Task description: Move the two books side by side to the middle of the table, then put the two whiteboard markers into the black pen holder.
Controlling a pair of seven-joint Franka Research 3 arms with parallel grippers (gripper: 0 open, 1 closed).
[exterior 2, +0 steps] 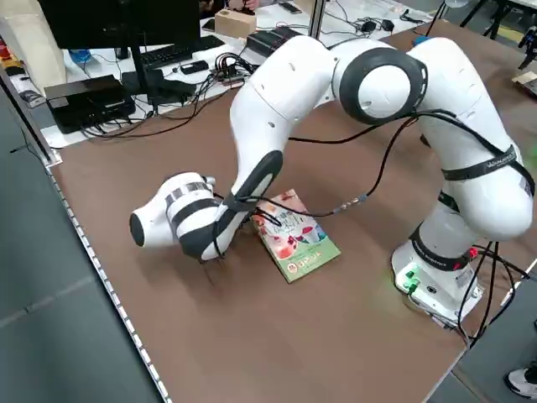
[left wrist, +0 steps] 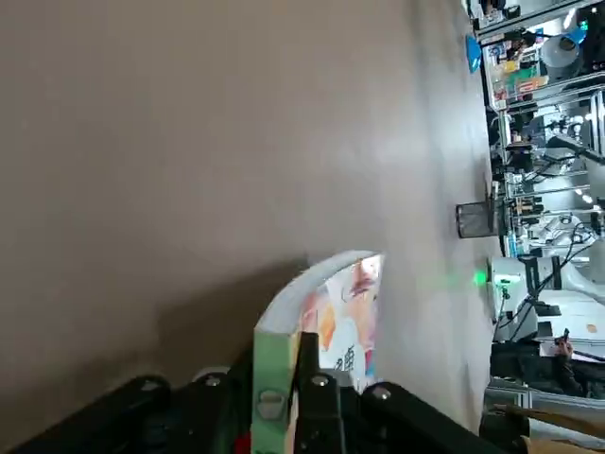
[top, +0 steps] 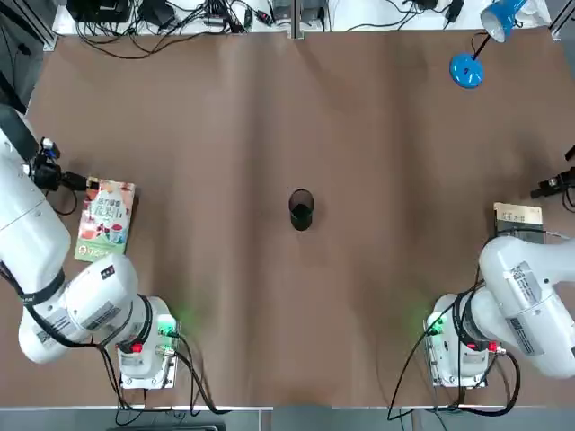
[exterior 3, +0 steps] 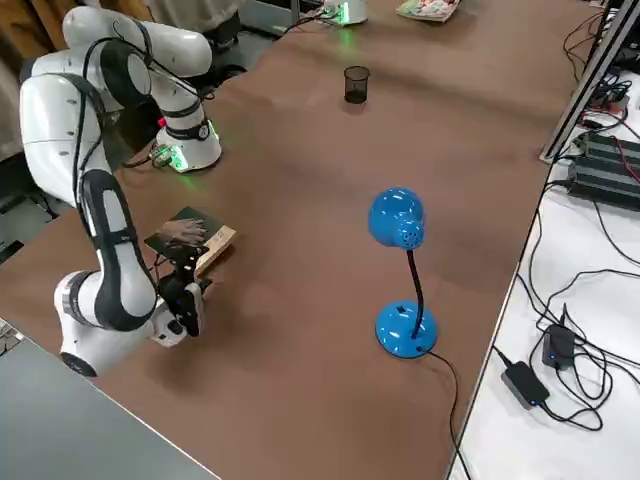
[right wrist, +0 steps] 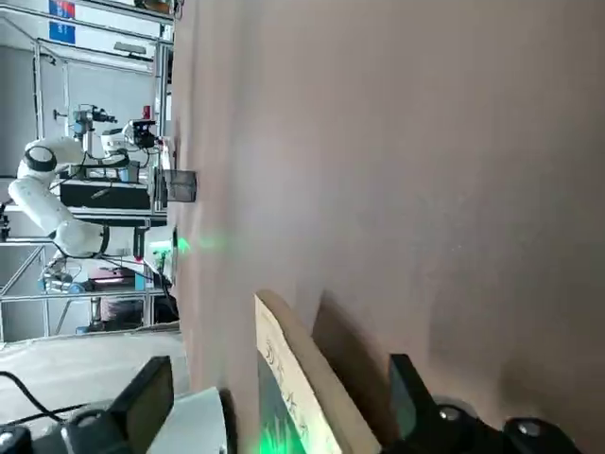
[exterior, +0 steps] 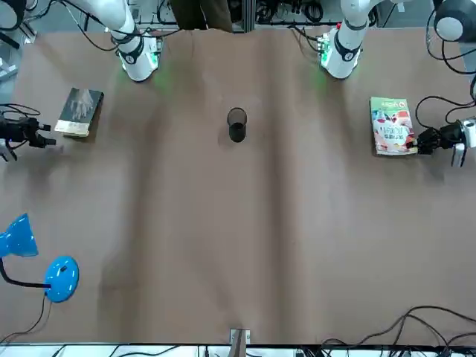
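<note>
The colourful book [top: 108,220] lies near the table's [top: 296,305] left edge. My left gripper [top: 84,182] is shut on its far edge, and in the left wrist view the cover [left wrist: 345,303] curls up between the fingers. The dark grey book [exterior: 80,111] lies near the right edge, mostly hidden under my right arm in the top view. My right gripper [exterior: 46,137] is low and open at that book's tan end [right wrist: 293,364], one finger on each side. The black pen holder [top: 301,211] stands mid-table. No markers are in view.
A blue desk lamp [top: 466,70] stands at the far right corner of the table, its head [exterior 3: 397,218] raised over the surface. Cables and electronics [top: 171,16] lie beyond the far edge. The arms' bases [top: 144,346] sit at the near edge.
</note>
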